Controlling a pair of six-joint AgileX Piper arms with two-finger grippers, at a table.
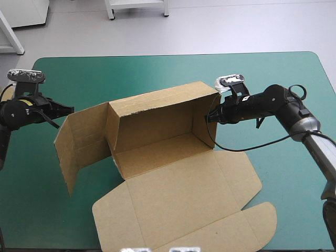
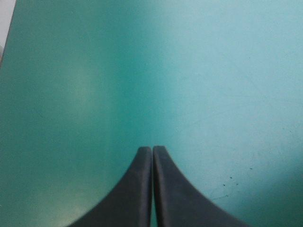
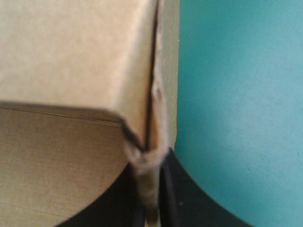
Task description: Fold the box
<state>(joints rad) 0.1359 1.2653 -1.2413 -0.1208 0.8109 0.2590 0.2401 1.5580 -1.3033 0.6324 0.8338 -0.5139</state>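
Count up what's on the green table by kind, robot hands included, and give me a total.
Brown box: 1
Black robot hands: 2, the left hand shut on nothing, the right hand shut on the box's wall
Total: 3

No legible text, label, number or sign; box [image 1: 178, 184] unprinted.
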